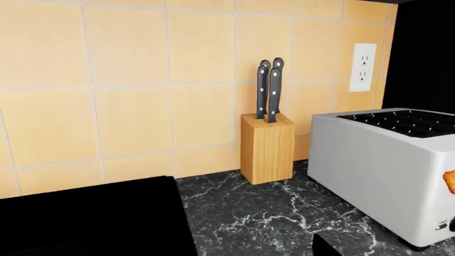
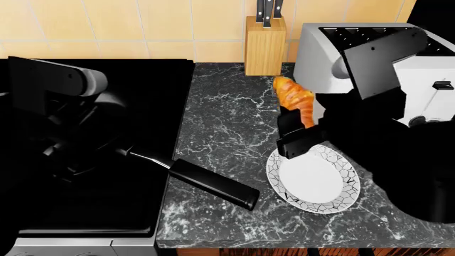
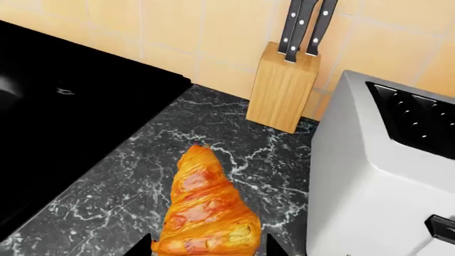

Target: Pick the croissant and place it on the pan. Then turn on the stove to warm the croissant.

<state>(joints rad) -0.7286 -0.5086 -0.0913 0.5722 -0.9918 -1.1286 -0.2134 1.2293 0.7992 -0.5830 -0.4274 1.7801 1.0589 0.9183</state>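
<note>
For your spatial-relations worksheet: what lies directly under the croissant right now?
The croissant is held aloft in the right gripper. Below it is the marbled black counter. The gripper hides part of the plate and the croissant's lower end.

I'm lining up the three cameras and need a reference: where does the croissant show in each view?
Head view: croissant centre-right, held above the counter by the right gripper.
Right wrist view: croissant at bottom centre, close up.
Left wrist view: an orange sliver at the right edge, likely the croissant.
Shared landmark: knife block.
</note>
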